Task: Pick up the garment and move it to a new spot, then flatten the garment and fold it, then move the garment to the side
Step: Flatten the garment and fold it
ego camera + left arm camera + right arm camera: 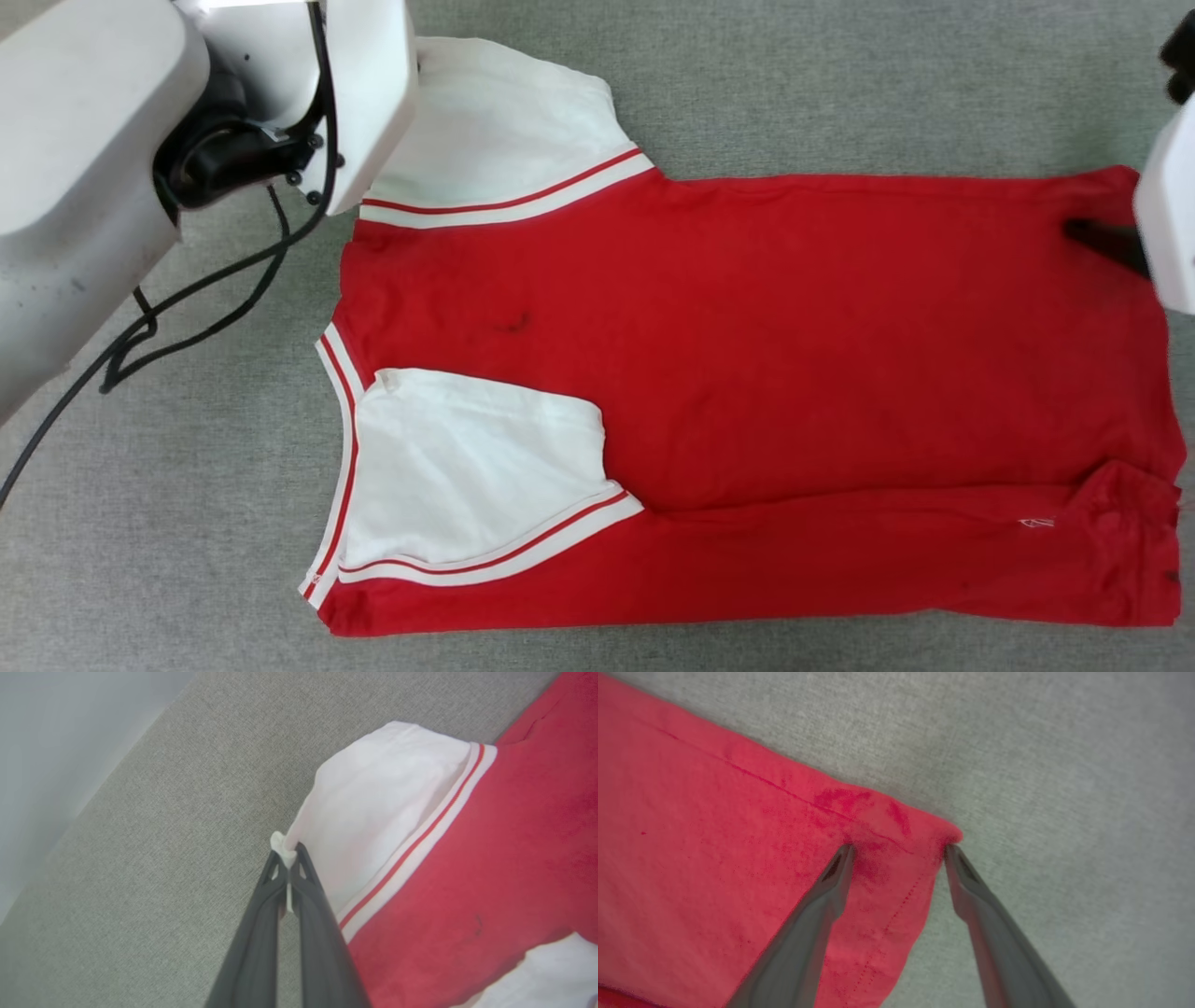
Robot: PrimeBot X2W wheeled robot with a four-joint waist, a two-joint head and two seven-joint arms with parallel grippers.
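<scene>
Head view: the garment (747,355) lies flat on the grey cloth surface (840,93), neckline toward my left, hem toward my right. The plain red side faces up. Its near long edge is folded up over the body, and the near sleeve (467,457), white with striped trim, lies folded on top of the red. The far sleeve (504,121) spreads out on the grey surface at upper left, partly hidden under my left forearm (84,140). There is a small dark smudge (512,323) on the red below that sleeve. A black cable (187,308) hangs from the left arm over the grey surface, clear of the shirt.

Left wrist view: the left gripper (288,858) is closed tight on the outer edge of the far sleeve. A little nub of white cloth pokes out past the fingertips, and a thin white strip shows between the fingers.

Right wrist view: the right gripper (899,850) stands wide apart at the far hem corner, holding nothing. One finger (831,882) rests over the red cloth, and the other finger (966,882) is over the grey surface, with its tip right at the corner's edge. The hem stitching runs between them.
</scene>
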